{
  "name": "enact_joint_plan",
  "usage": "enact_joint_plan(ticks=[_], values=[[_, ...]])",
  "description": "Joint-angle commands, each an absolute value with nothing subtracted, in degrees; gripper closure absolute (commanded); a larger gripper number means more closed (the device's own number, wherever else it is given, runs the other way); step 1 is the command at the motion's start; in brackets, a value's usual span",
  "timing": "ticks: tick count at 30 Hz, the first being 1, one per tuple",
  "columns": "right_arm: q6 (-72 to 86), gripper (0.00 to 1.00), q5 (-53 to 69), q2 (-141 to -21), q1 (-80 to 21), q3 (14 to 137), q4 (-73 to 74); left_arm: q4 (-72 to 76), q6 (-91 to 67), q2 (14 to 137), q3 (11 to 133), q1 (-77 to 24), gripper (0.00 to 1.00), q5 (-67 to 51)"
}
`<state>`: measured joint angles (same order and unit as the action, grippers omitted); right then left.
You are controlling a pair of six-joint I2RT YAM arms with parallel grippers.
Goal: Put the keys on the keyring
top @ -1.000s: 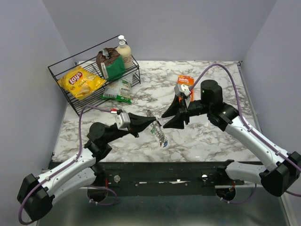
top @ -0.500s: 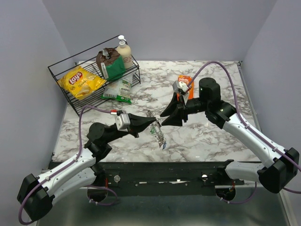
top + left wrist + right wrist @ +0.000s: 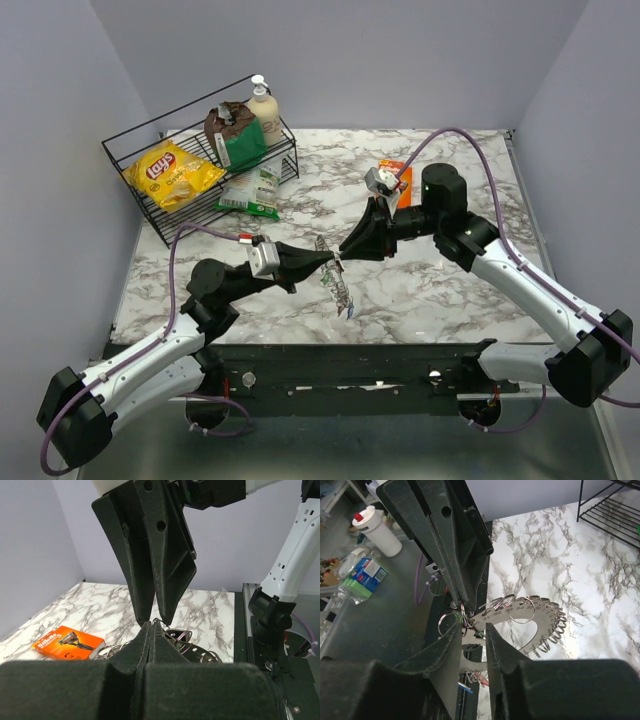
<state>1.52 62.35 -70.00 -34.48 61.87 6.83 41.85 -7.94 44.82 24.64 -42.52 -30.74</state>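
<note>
- A second ago the right claw [image 3: 350,248] already stood near the middle of the surface [image 3: 450,290] with its jaws spread; it has hardly moved since, but its jaws have drawn much closer together.
- Its tips now meet the tip of the left claw [image 3: 325,260] head-on, above the surface and nearer the near edge than the far one.
- The left claw has not shifted. It is clamped shut on the keyring [image 3: 341,285], which hangs from its tip clear of the surface, the silvery pieces fanned out below.
- In the right wrist view a flat silvery piece of the bundle lies in the narrow gap between the right jaws. We cannot tell whether they bear on it or only bracket it.
- We judge this to be the start of a two-claw hold to work the ring. No threading is in evidence.
- We cannot make out the keys with any certainty. A green and a blue piece are visible on the bundle.
- A wire basket [image 3: 115,150] holding a chips bag [image 3: 172,173], a brown bag [image 3: 230,128] and a soap bottle [image 3: 264,110] sits at the far left corner, with a green packet [image 3: 250,192] just beside it.
- An orange razor pack [image 3: 397,170] lies behind the right claw, toward the far edge.
- None of these stands between the claws. The only crowding is the claws' own fingers around the ring.
</note>
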Motion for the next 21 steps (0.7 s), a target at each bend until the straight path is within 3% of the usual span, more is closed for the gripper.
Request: enact_joint_plan(ticks=[1,4,5,21], values=[[2.3,0.71,63.1,-70.9,-34.4,63.5,5.5,44.3,-6.9,44.6,26.7,-42.8,1.0,-31.9],[2.1,0.8,62.9,-70.9,-34.4,63.3,5.5,44.2,-6.8,44.5,26.7,-42.8,1.0,-31.7],[2.1,0.88,62.8,-70.8,-34.4,63.0,5.6,44.0,-6.7,44.3,26.7,-42.8,1.0,-31.6],[0.5,0.95,59.9,-71.1,-34.4,61.3,7.3,44.7,-6.3,42.6,26.2,-42.9,1.0,-30.3]])
